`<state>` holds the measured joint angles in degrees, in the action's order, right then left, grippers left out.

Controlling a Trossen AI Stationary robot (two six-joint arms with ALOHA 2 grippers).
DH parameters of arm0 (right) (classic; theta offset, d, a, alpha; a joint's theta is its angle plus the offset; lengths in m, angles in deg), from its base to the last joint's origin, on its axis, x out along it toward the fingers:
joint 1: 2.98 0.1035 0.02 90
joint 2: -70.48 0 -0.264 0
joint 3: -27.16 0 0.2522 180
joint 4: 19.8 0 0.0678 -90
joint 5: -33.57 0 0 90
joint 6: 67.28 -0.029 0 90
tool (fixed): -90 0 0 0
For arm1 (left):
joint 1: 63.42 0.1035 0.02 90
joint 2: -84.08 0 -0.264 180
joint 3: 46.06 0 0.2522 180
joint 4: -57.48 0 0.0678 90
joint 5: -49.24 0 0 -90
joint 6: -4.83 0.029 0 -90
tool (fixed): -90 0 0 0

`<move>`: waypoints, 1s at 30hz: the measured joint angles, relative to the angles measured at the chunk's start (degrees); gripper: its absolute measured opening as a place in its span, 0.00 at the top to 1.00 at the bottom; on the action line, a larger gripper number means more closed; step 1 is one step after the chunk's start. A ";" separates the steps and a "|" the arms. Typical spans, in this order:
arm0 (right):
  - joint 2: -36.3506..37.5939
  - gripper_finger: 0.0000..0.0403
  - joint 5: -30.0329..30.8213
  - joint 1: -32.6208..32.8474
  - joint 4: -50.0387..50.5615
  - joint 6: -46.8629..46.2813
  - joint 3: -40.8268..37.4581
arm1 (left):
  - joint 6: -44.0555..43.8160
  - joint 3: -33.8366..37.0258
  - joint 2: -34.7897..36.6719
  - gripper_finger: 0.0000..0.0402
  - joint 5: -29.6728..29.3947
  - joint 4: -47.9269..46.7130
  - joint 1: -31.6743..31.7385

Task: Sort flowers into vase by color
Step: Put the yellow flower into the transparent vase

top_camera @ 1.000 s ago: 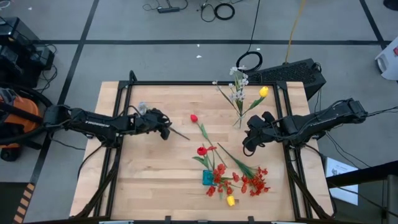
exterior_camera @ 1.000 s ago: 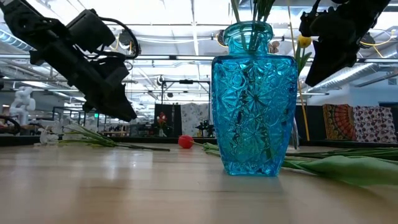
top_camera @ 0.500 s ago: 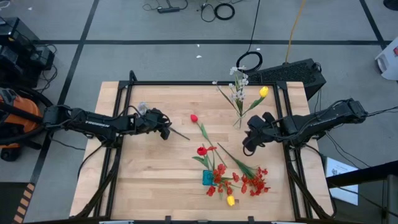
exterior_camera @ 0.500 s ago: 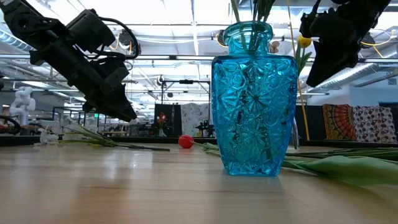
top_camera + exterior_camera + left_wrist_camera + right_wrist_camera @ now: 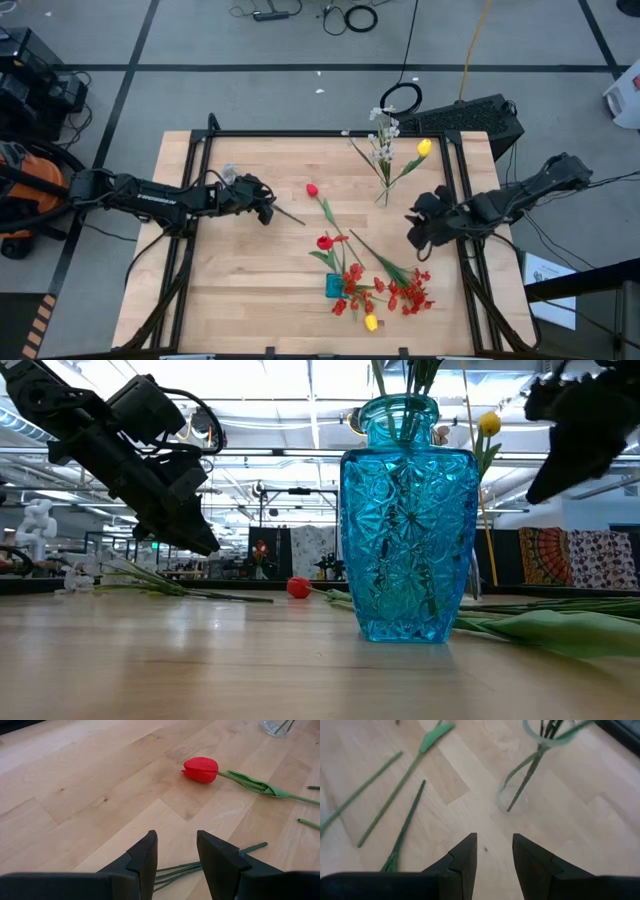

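Right gripper has backed off the clear vase, fingers apart, empty. Left gripper hovers above whitish sprig stems unclenched; we risk them slipping.

No readable text, label, brand, number or sign appears in any view — not on the table, the vase, the arms or the room behind.
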<state>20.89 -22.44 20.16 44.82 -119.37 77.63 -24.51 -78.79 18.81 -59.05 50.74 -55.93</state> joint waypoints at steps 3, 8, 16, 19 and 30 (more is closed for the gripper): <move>7.84 0.71 -1.02 0.06 -7.84 2.73 -5.67 | 0.00 0.00 0.00 0.64 0.00 -0.02 0.00; 19.17 0.71 -7.59 -0.78 -27.79 14.98 -14.36 | 0.00 0.00 0.00 0.64 0.00 -0.02 0.00; 24.05 0.71 -8.41 -1.71 -40.85 23.49 -24.91 | 0.00 -0.02 0.00 0.64 0.00 -0.02 0.00; 23.89 0.71 -8.40 -1.71 -41.07 20.82 -27.53 | 0.00 -0.02 0.00 0.64 0.00 -0.02 0.00; 23.87 0.71 -8.42 -1.71 -41.30 16.56 -29.62 | -0.04 -0.04 -0.02 0.64 -0.01 1.64 0.25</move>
<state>44.76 -30.87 18.45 3.52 -102.81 48.01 -24.54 -78.83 18.78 -59.06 52.38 -55.68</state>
